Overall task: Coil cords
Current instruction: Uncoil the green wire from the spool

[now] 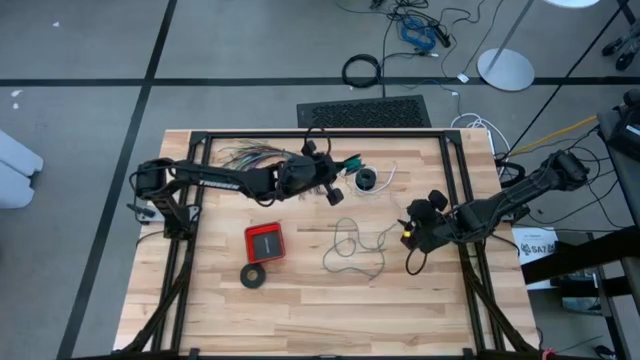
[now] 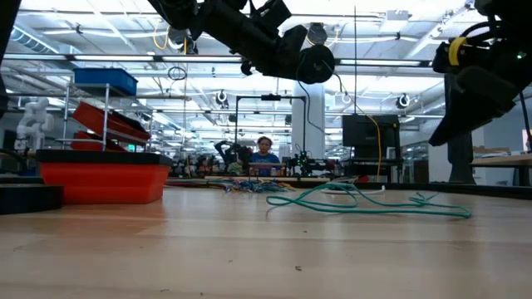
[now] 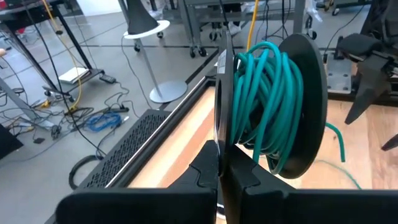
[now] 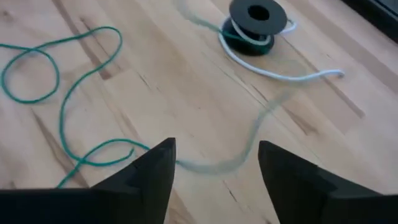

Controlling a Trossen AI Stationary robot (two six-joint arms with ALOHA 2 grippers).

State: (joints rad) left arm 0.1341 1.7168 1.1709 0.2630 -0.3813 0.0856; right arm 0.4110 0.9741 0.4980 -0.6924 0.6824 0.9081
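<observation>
My left gripper is shut on a black spool wound with teal wire and holds it high over the table's far middle. The rest of the teal wire lies in loose loops on the wood. My right gripper hangs open just right of those loops, tilted down, with nothing between its fingers. A blurred strand crosses ahead of the fingertips. The white cord lies by its small black round piece at the far middle. My left gripper pinches the spool's near flange at its rim between its two fingers. The fingers reach out almost level from the table's left. The spool stands on edge with its axis level, lifted clear of the table.
A red box and a black tape-like ring sit at the near left of the middle. A fanned bundle of many-coloured wires lies at the far left under my left arm. A black frame runs along the table's far and side edges.
</observation>
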